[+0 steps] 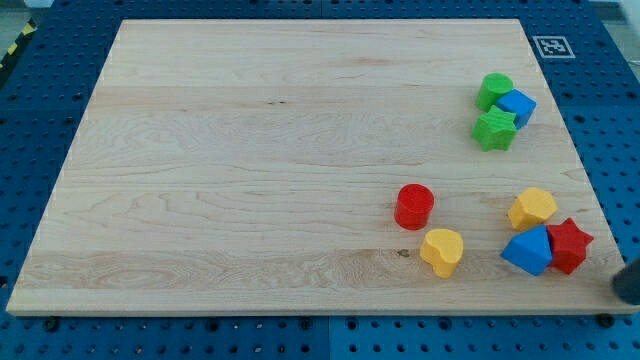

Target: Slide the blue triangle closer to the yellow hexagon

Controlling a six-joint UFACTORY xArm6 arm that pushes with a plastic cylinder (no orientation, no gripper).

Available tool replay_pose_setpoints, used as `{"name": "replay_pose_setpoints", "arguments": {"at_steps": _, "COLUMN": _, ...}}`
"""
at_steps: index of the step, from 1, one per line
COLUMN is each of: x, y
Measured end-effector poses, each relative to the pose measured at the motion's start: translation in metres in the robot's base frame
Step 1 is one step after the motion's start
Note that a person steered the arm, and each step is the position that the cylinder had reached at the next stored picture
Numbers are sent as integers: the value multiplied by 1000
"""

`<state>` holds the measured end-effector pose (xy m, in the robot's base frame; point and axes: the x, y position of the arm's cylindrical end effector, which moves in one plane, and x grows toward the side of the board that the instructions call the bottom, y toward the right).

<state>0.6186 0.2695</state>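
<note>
The blue triangle (pixel 528 251) lies near the board's lower right. It touches the yellow hexagon (pixel 532 209) just above it and the red star (pixel 569 245) on its right. A dark blurred shape at the view's right edge appears to be my rod, with my tip (pixel 620 290) over the board's lower right corner, to the right of and slightly below the red star. It touches no block.
A red cylinder (pixel 414 206) and a yellow heart (pixel 442 251) lie left of the triangle. A green round block (pixel 495 90), a blue cube (pixel 516 106) and a green star (pixel 494 130) cluster at the upper right. The wooden board (pixel 250 150) lies on a blue pegboard.
</note>
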Motion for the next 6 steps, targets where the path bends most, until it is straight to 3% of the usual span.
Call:
{"name": "replay_pose_setpoints", "arguments": {"at_steps": 3, "x": -4, "y": -56}}
{"name": "replay_pose_setpoints", "arguments": {"at_steps": 6, "x": -34, "y": -61}}
